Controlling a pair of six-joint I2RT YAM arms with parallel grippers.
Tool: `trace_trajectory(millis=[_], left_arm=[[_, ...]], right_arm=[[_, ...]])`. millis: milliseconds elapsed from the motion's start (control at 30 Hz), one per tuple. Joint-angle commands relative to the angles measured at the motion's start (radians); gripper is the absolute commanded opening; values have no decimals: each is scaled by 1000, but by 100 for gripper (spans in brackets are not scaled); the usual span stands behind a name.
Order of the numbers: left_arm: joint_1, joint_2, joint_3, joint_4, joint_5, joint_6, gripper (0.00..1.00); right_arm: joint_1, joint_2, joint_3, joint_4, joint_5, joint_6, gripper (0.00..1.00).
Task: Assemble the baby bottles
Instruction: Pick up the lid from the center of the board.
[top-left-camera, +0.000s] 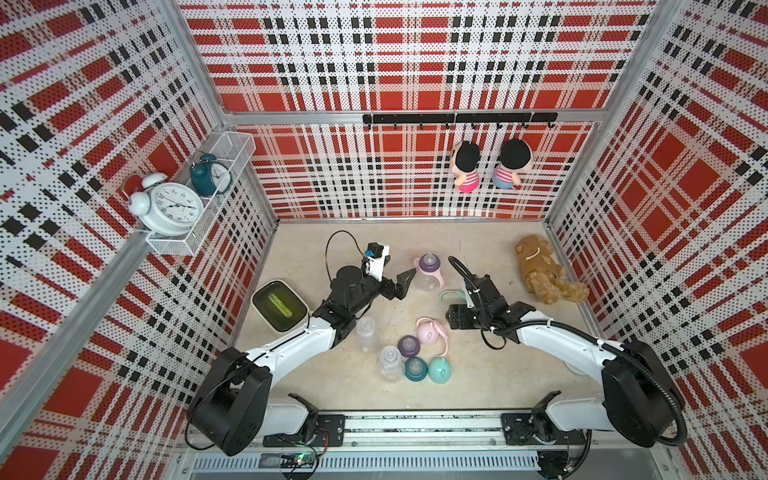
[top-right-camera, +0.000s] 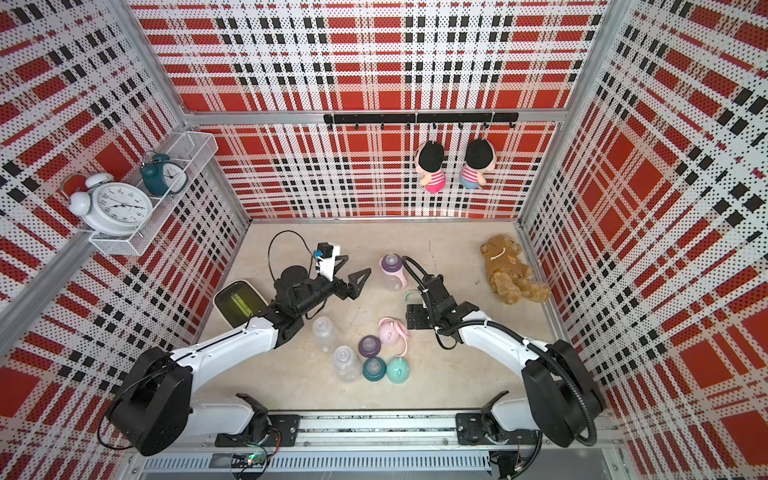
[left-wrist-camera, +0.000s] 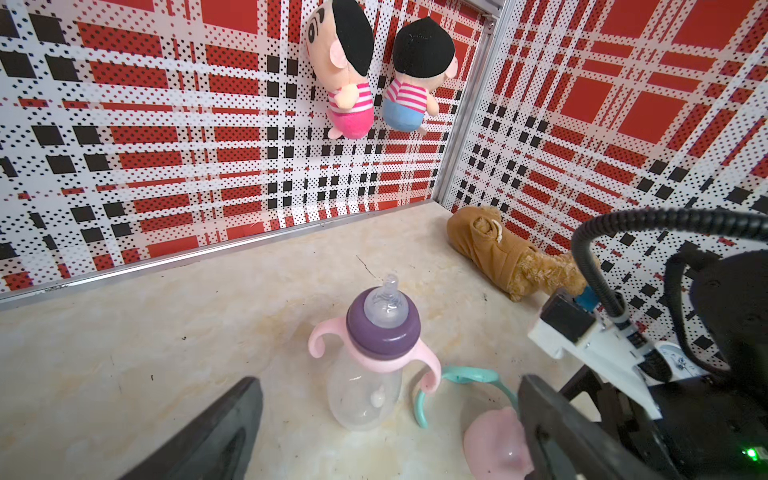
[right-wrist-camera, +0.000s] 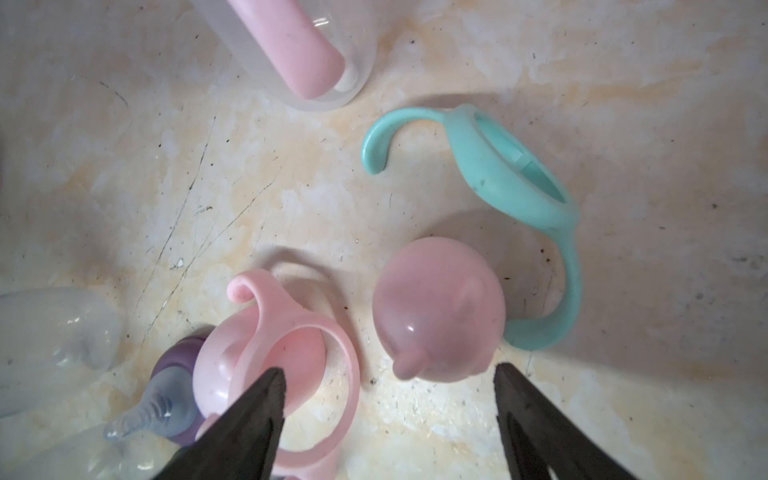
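The baby bottles are mostly in pieces on the bench (top-left-camera: 478, 386). Two clear bodies (top-left-camera: 367, 332) lie at the left of the group, with loose collars (top-left-camera: 409, 345) and a teal cap (top-left-camera: 440, 368) beside them. Only one bottle (top-left-camera: 428, 272) stands further back, with collar and pink handles on. I think this bottle can tip over if the left hand (top-right-camera: 352, 269), spread wide and empty, goes forward carelessly. More to the right, the right hand (right-wrist-camera: 390, 372) is also spread, with a loose pink cap (right-wrist-camera: 440, 320) ahead between its fingers. The dome looks smooth, so it may slip out when squeezed. One finger (right-wrist-camera: 257, 415) is over a pink handle ring (right-wrist-camera: 303, 322) and could drag it. The left arm reaches forward, hand nearly level, aimed at the bottle. The right arm bends its wrist so the hand points down at the bench.
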Motion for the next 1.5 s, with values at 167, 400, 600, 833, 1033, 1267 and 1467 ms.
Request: trace_trajectory(millis=[167,400,600,833,1033,1267,1467], left_arm=[[-6,-20,0,9,3,16,98],[-6,6,10,9,8,21,98],[-10,11,11,10,9,21,98],[-10,6,11,8,6,25,98],[1,9,11,8,-2,11,98],[31,-2,4,8,-50,-27,98],[35,-17,-4,8,-34,-31,98]], right_arm=[[-2,118,-26,140,75,33,80],[27,184,-2,137,162,18,81],[36,229,9,140,177,13,78],[55,237,29,109,212,18,71],[55,151,63,17,211,5,71],[53,52,207,-161,241,-56,73],[47,91,398,-236,245,-133,73]])
